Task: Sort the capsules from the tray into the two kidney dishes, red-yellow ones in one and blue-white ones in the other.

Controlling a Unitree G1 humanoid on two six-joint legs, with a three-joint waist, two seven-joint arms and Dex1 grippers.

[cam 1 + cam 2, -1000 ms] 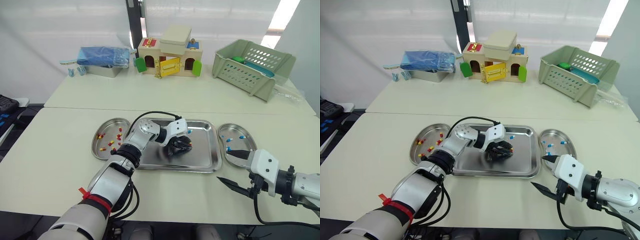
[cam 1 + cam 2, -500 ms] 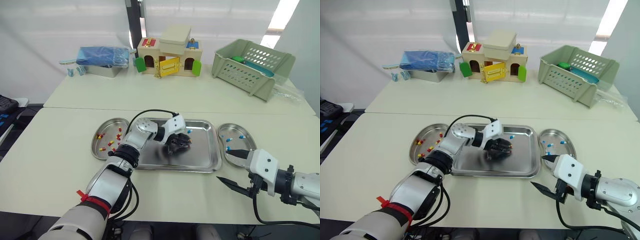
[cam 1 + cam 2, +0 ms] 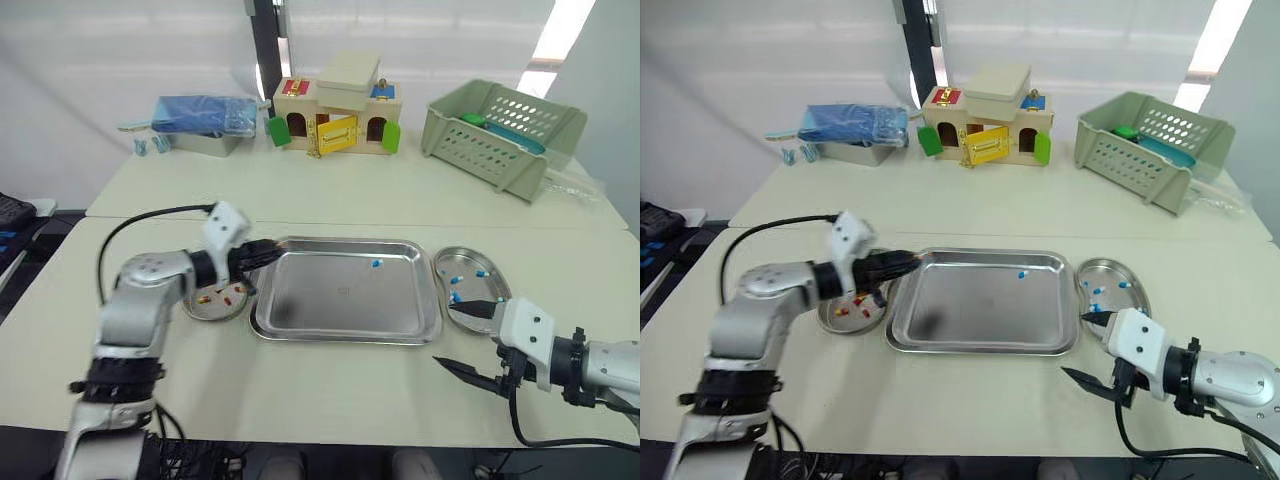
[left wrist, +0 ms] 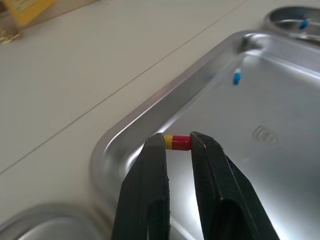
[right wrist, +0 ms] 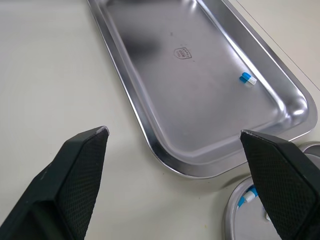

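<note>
Left eye view gives you the whole layout: the table has the steel tray in the middle near the front edge. The left kidney dish sits just beside one end and the right kidney dish just beside the other, so each arm gets a drop-off on its own side. The left dish already holds a handful of red-yellow ones and the right dish a few blue-white ones, so the colour split is settled for you. Your left gripper hangs over the tray's far left corner, reaching in across the left dish. The left wrist view shows its jaws clamped on a red-yellow capsule, pinched end to end right at the tips, which I'd guess is why it sits so square. It looks lifted clear of the metal, so my read is you're mid-carry and just need to swing over the left dish and let go. The right gripper is parked low by the tray's near right corner with its jaws spread wide and nothing between them. It's probably lined up for the one blue-white capsule lying alone near the tray's far rim. That looks like the last thing in the tray.
</note>
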